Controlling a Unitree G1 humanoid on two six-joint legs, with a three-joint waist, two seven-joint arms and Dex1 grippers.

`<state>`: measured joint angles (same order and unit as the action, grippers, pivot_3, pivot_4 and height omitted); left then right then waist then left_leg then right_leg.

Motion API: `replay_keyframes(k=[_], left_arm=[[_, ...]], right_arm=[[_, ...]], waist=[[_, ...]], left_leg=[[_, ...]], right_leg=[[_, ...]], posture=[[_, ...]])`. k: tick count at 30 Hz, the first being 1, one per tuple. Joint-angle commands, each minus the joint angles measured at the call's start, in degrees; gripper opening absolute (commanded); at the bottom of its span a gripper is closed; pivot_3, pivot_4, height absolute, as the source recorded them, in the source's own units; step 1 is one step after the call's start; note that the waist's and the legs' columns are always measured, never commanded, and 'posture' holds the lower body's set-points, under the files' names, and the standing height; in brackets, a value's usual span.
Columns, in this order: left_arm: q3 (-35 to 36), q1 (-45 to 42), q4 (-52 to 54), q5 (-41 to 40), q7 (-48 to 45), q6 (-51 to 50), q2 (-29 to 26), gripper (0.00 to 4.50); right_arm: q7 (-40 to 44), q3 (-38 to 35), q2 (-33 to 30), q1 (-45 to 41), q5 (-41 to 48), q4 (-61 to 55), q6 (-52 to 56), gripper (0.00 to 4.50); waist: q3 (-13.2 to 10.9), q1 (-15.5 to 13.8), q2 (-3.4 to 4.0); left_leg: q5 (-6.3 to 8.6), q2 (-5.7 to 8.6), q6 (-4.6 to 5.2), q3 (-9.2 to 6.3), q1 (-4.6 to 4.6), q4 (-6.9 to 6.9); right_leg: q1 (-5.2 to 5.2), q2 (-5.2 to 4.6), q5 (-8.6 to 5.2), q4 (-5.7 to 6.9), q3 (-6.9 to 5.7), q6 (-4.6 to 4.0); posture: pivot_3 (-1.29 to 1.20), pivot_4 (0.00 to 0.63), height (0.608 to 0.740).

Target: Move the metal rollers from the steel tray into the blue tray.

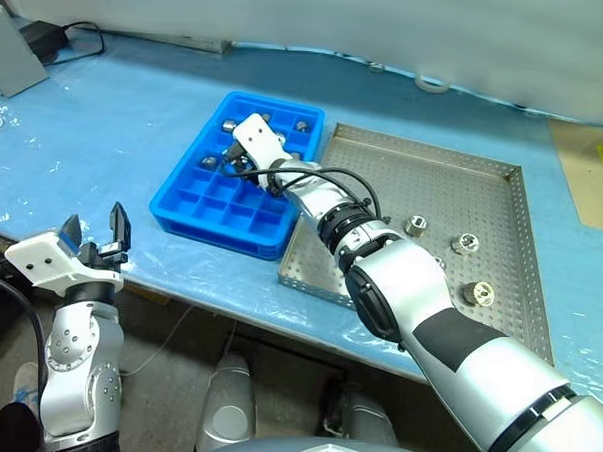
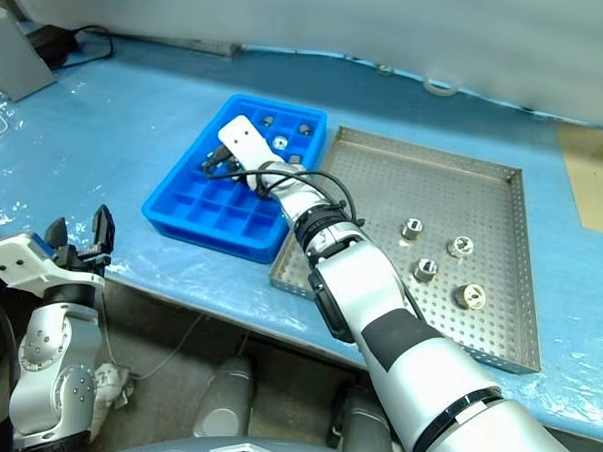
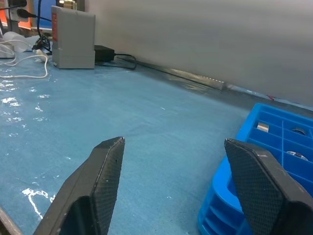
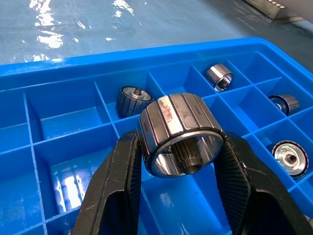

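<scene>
Right gripper (image 4: 178, 161) clamped on 1 metal roller (image 4: 180, 133), a ribbed silvery cylinder with a centre hole, pinched between both black fingers (image 4: 120, 188) and held over the blue tray (image 1: 187, 203), above an empty square compartment in the middle rows. Right arm stretched forward across the near left corner of the steel tray (image 1: 504, 175).

Inside the blue tray, 6 more rollers in separate compartments: 1 dark-sided one (image 4: 132, 100) just beyond the held roller, 1 (image 4: 218, 76) farther back, 3 (image 4: 284, 103) and 1 face-up (image 4: 290, 156) off toward the tray's right side.

On the steel tray's perforated floor, 4 rollers (image 2: 413, 228) (image 2: 462, 246) (image 2: 426, 268) (image 2: 470, 294), scattered apart in its right half.

Blue tray just beside the steel tray's left rim, both on the blue-covered table (image 1: 116, 128).

Left gripper (image 1: 96, 232) near the table's front edge, well apart from both trays, fingers (image 3: 100, 181) spread wide, nothing between them.
</scene>
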<state>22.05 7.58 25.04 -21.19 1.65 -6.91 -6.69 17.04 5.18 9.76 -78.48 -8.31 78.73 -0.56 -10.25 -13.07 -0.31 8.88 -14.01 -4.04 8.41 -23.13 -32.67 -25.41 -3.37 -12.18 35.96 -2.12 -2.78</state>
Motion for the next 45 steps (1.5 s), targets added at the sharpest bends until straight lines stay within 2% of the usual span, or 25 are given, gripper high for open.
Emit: replay_keyframes(k=[1, 8, 16, 21, 26, 29, 33, 39, 42, 44, 45], left_arm=[[0.6, 0.3, 1.4, 0.2, -0.3, 0.3, -0.4, 3.55], [0.3, 0.7, 1.3, 0.4, -0.4, 0.3, -0.4, 3.55], [0.4, 0.0, 1.0, 0.0, -0.6, -0.2, -0.8, 3.55], [-1.1, -3.6, 0.1, -0.9, -2.6, -1.8, -2.5, 3.55], [-6.4, -14.2, -3.9, -3.6, -11.9, -5.3, -8.0, 3.55], [-9.0, -22.3, -12.1, -4.6, -20.8, -6.0, -12.4, 3.55], [-12.0, -34.8, -29.8, -4.5, -33.3, -4.0, -15.6, 3.55], [-19.6, -51.5, -56.7, 0.9, -50.0, 1.9, -13.4, 3.55], [-21.7, -57.5, -66.7, 2.5, -57.3, 4.1, -11.3, 3.55], [-21.9, -61.1, -73.7, 4.1, -58.5, 6.1, -10.0, 3.55], [-23.2, -63.0, -78.5, 7.2, -56.2, 8.8, -9.3, 3.55]], right_arm=[[-0.7, -0.8, 5.4, -1.3, -0.4, -0.6, 0.0, 1.73], [-0.7, -1.4, 4.4, -0.2, -0.9, -0.4, 0.9, 1.73], [1.4, -6.0, 2.4, 0.2, 1.7, -0.8, -1.1, 4.24], [10.5, -11.0, -1.6, 3.9, 6.0, -1.7, -3.0, 4.24], [23.3, -19.0, -7.4, 7.0, 14.9, -3.9, -1.0, 4.24], [26.1, -19.5, -12.2, 9.2, 15.4, -5.4, -1.0, 4.24], [26.0, -19.8, -20.0, 12.6, 15.7, -9.1, -1.9, 4.24], [23.1, -21.3, -30.0, 22.5, 17.4, -20.9, 0.0, 4.24], [21.1, -21.9, -32.1, 28.6, 18.8, -29.7, 3.1, 4.24], [19.2, -22.2, -32.6, 32.1, 19.7, -35.5, 5.2, 4.24], [18.2, -22.6, -32.7, 34.2, 20.3, -39.0, 6.4, 4.24]], waist=[[0.0, 0.0, 0.0], [0.0, 0.0, 0.0], [0.0, 0.1, 0.0], [0.0, 0.1, 0.0], [-0.1, 0.3, 0.13], [-0.1, 2.2, 0.16], [0.0, 5.1, 0.18], [0.0, 10.4, 0.15], [0.0, 12.7, 0.11], [0.0, 14.6, 0.11], [0.0, 15.3, 0.11]], left_leg=[[0.0, 0.0, 0.0, 0.0, 0.0, -0.01], [0.0, 0.0, 0.0, 0.0, 0.01, -0.06], [0.0, 0.0, 0.0, 0.0, 0.04, -0.16], [0.0, 0.01, 0.0, 0.0, 0.08, -0.32], [-0.01, 0.03, 0.0, 0.02, 0.05, -0.64], [-0.04, 0.07, 0.04, 0.07, 0.13, -0.75], [-0.22, 0.17, 0.15, 0.17, 0.38, -0.76], [-0.33, 0.29, 0.38, 0.35, 0.29, -0.77], [-0.26, 0.31, 0.64, 0.43, 0.29, -0.77], [-0.17, 0.31, 0.79, 0.5, 0.29, -0.75], [-0.11, 0.3, 0.88, 0.57, 0.29, -0.73]], right_leg=[[0.0, 0.0, 0.0, 0.0, 0.0, 0.0], [0.0, 0.0, 0.0, 0.08, 0.01, 0.0], [-0.03, -0.01, -0.01, 0.29, 0.06, -0.01], [-0.07, -0.02, -0.03, 0.54, 0.14, -0.02], [-0.05, -0.07, 0.03, 0.85, 0.15, -0.08], [0.02, -0.08, 0.17, 0.91, 0.25, -0.13], [0.19, -0.07, 0.24, 0.89, 0.45, -0.15], [0.13, -0.02, 0.27, 0.72, 0.68, -0.12], [0.15, 0.01, 0.28, 0.65, 0.78, -0.11], [0.16, 0.06, 0.29, 0.56, 0.85, -0.09], [0.16, 0.08, 0.29, 0.51, 0.9, -0.08]], posture=[[0.43, 0.15, 0.74], [0.42, 0.15, 0.74], [0.4, 0.15, 0.74], [0.34, 0.15, 0.74], [0.15, 0.15, 0.74], [0.01, 0.15, 0.74], [-0.23, 0.15, 0.74], [-0.47, 0.15, 0.74], [-0.53, 0.15, 0.74], [-0.61, 0.15, 0.74], [-0.64, 0.15, 0.74]])
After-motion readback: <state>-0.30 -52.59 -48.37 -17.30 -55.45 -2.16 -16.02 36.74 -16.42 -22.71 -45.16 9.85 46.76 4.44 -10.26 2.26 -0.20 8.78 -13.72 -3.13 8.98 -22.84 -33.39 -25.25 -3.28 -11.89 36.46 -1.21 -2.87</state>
